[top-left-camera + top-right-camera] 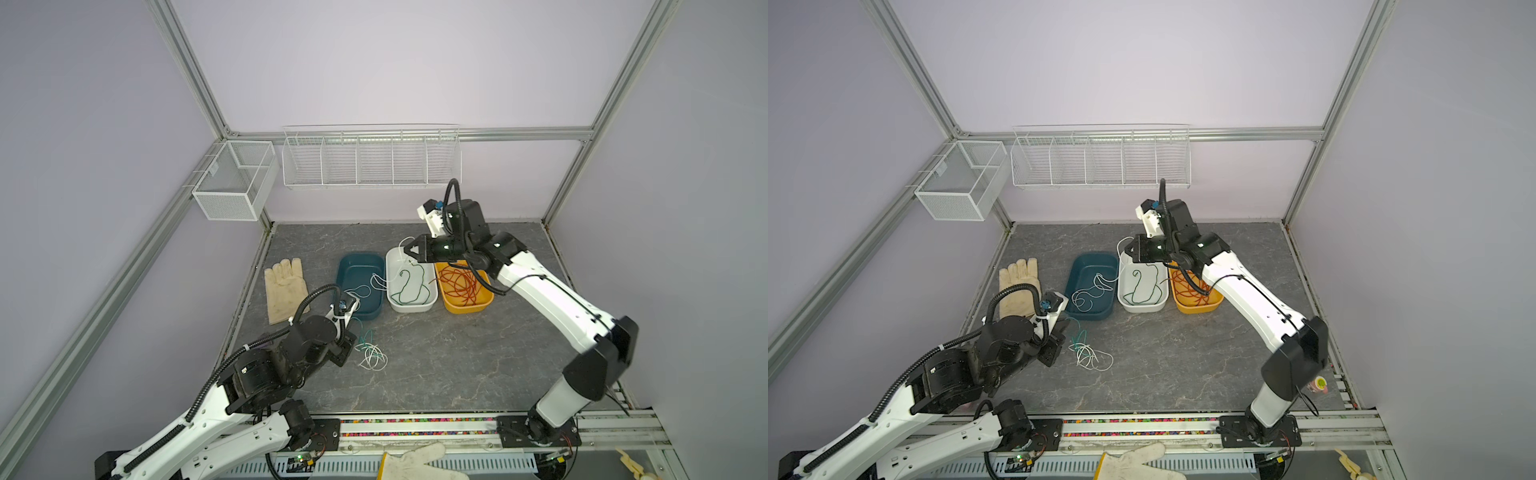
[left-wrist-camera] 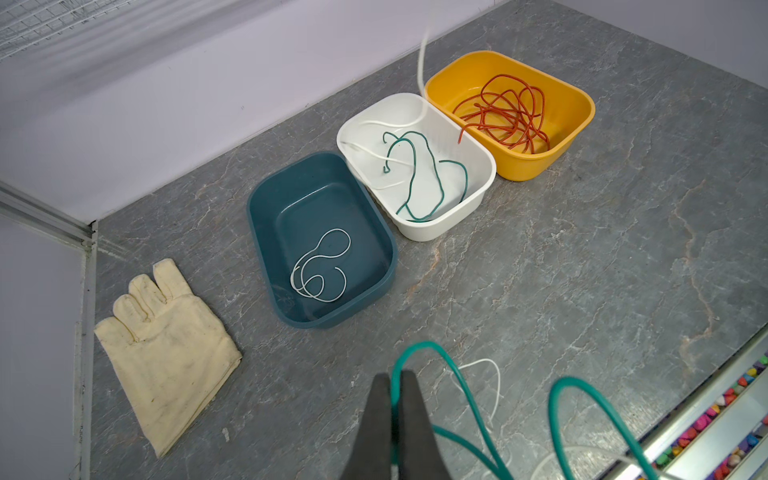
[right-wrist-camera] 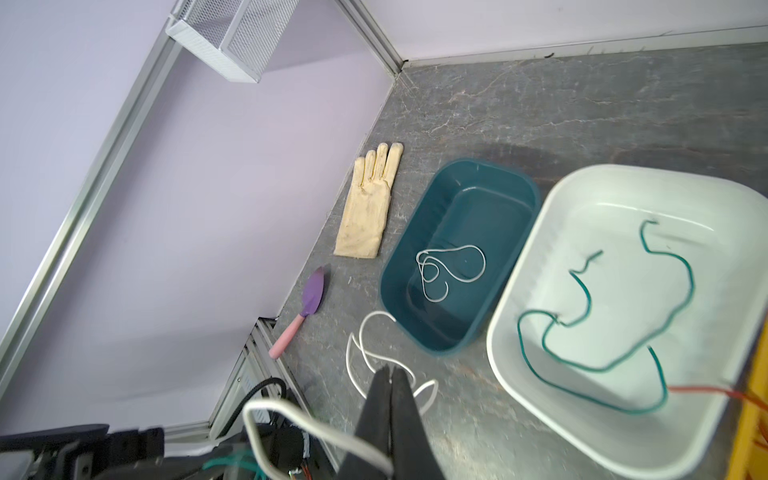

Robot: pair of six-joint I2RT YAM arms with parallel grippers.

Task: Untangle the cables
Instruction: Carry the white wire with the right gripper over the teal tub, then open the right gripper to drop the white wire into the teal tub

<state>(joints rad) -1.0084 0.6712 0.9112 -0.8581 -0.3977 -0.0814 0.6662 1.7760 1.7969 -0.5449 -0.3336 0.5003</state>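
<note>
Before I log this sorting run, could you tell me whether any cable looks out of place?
Yes: a stray white cable, pinched by the right gripper, trails through the white bin beside the green cable, while the coiled white cable lies in the teal bin.

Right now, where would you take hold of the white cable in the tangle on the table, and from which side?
The white cable: probably grip its outermost loop, from above, on the side away from the left end effector. There it lies single and flat on the table; nearer that end effector it crosses the green cable held in its shut jaws.
</note>
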